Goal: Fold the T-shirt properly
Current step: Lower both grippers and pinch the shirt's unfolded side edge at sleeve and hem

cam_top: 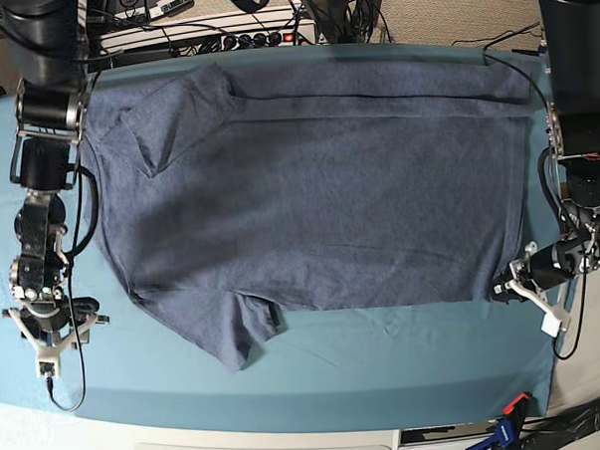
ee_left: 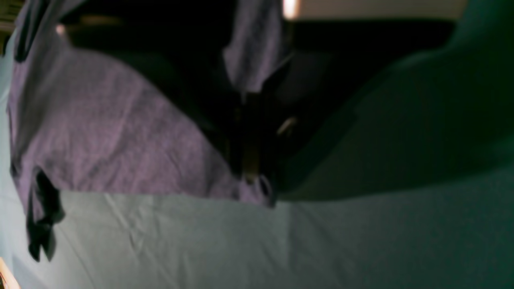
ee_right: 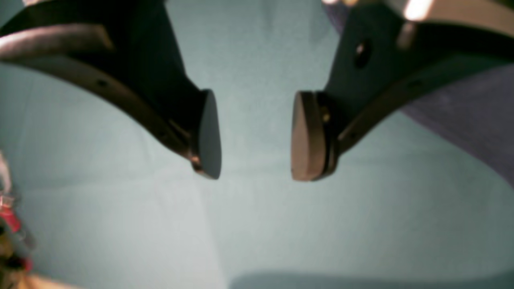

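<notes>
Blue-grey heathered cloth fills most of the base view: the T-shirt (cam_top: 308, 185) lies spread flat on the bench (cam_top: 385, 351), which has a teal cover. Neck side is toward base-view left, hem toward the right. One short sleeve (cam_top: 166, 121) is folded in over the body at upper left; the other sleeve (cam_top: 240, 332) sticks out at the lower edge, approx. in the middle-left. A long fold line runs along the far edge of the shirt.

Left pincer (cam_top: 502, 291) is at the lower hem corner, on the right side of base view. It is closed on the T-shirt; in the left wrist view the dark fingers (ee_left: 249, 148) are pressed together on the hem edge (ee_left: 249, 196), and the cloth there still lies on the cover, with the pincer's shadow beside it. That view is blurred, so no more detail.

Right pincer (cam_top: 48, 341) is at the left side of base view, just beside the shirt's neck end, not touching it. Its jaws stand apart; in the right wrist view the two round pads (ee_right: 307, 136) have only teal cover between them. A bit of shirt (ee_right: 474, 116) shows at the right edge of that view.
</notes>
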Controlling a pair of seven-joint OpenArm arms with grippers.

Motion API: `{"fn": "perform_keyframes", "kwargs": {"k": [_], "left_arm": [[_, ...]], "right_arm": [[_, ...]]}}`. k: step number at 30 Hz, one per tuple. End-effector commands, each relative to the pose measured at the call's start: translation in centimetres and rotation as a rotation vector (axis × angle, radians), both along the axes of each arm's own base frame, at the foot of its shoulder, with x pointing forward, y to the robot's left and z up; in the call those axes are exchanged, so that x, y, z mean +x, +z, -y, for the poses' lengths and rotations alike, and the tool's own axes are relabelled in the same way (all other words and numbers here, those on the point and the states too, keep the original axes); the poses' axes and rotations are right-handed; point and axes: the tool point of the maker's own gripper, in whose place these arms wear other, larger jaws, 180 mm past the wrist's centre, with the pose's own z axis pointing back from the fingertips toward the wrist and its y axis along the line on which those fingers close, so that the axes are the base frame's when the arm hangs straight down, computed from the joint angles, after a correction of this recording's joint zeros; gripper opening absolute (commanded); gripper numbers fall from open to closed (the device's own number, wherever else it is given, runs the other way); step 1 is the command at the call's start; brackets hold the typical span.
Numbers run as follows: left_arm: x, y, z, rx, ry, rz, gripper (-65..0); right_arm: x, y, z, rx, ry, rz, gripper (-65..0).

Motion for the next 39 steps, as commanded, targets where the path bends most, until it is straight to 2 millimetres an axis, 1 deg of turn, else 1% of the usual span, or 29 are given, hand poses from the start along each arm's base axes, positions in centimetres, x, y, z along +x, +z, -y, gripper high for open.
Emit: {"fn": "perform_keyframes", "kwargs": {"k": [1, 5, 6, 8, 11, 17, 18, 20, 21, 23, 27, 30, 39], "left_arm": [[1.8, 2.8, -0.6, -0.006, 0.014, 0.078, -65.0], [2.0, 3.0, -0.7, -0.007, 0.021, 0.091, -65.0], [2.0, 3.0, -0.7, -0.007, 0.022, 0.091, -65.0], [2.0, 3.0, -0.6, -0.009, 0.015, 0.095, -65.0], [2.0, 3.2, -0.2, -0.015, -0.011, 0.11, -65.0], [1.9, 3.2, -0.3, -0.014, -0.01, 0.109, -65.0], [1.9, 3.2, -0.3, -0.014, -0.01, 0.109, -65.0], [1.9, 3.2, -0.3, -0.013, -0.01, 0.108, -65.0], [1.9, 3.2, -0.4, -0.012, -0.009, 0.108, -65.0], [1.9, 3.3, -0.6, -0.01, -0.007, 0.109, -65.0], [1.9, 3.3, -0.9, -0.007, -0.003, 0.109, -65.0], [1.9, 3.3, -0.9, -0.007, -0.004, 0.109, -65.0], [1.9, 3.5, -0.7, -0.01, -0.015, 0.118, -65.0]], "right_arm": [[1.3, 2.6, 0.8, 0.003, 0.003, 0.07, -35.8], [2.2, 0.7, 0.6, 0.112, 0.01, 0.049, -34.7], [2.4, 0.3, 0.3, 0.133, 0.009, 0.048, -33.4], [2.8, -0.3, -0.7, 0.174, 0.015, 0.05, -33.0], [3.4, -1.2, -3.1, 0.216, 0.05, 0.044, -33.0], [4.4, -3.1, -8.7, 0.285, 0.117, 0.047, -33.0], [4.6, -3.3, -9.4, 0.289, 0.123, 0.053, -33.0], [4.6, -3.8, -10.1, 0.279, 0.123, 0.055, -33.0], [4.6, -3.9, -10.3, 0.271, 0.126, 0.057, -33.0], [4.5, -4.1, -10.1, 0.252, 0.119, 0.053, -33.0], [3.9, -4.5, -8.5, 0.192, 0.058, 0.041, -33.0], [3.6, -5.1, -8.5, 0.193, 0.057, 0.03, -33.0], [1.3, -8.5, -8.7, 0.205, 0.058, -0.004, -33.0]]}}
